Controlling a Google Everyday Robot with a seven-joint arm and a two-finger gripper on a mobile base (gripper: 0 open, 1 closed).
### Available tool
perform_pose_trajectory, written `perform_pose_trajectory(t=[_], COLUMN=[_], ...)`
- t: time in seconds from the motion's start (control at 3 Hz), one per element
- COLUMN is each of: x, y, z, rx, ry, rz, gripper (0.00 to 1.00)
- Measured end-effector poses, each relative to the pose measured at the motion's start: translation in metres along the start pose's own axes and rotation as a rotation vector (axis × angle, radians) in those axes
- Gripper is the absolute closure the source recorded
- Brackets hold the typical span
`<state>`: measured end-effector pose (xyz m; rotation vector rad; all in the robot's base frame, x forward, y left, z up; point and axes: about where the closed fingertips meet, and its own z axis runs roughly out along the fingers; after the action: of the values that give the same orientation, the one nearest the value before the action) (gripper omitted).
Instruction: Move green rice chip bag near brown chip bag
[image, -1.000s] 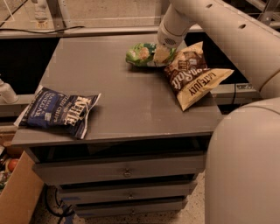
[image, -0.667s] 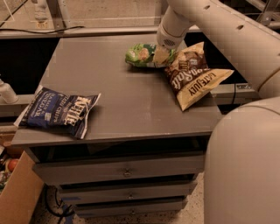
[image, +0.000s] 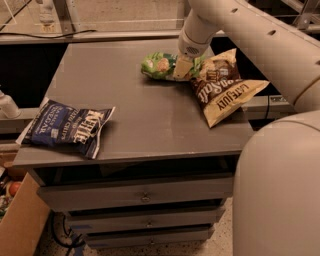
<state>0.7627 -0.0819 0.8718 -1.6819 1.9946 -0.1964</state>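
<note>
- The gripper has opened since a second ago: it is in the same spot, far back over the grey cabinet top (image: 150, 115).
- It sits at the right end of the green rice chip bag (image: 159, 65). I cannot tell if it is holding the bag or has let go.
- That bag touches the brown chip bag (image: 225, 90) on its right.
- The blue Kettle chip bag (image: 67, 127) lies well apart, near left.

A dark blue crinkly Kettle chip bag (image: 67, 127) lies flat at the left of the frame, on the front left corner of a grey flat-topped cabinet (image: 125, 100); stacked grey drawers (image: 145, 197) fill its front below; a brown cardboard box (image: 20, 225) stands at lower left; the gripper (image: 182, 67) is at upper centre.
</note>
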Motion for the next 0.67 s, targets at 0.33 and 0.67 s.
perform_pose_trajectory(t=[0.33,0.67], x=[-0.0007,0.0007], y=[0.0003,-0.0018], z=[0.0003,-0.0029], rx=[0.001,0.009], ry=[-0.001,-0.015], rz=[-0.004,0.029], gripper=[0.0,0.0])
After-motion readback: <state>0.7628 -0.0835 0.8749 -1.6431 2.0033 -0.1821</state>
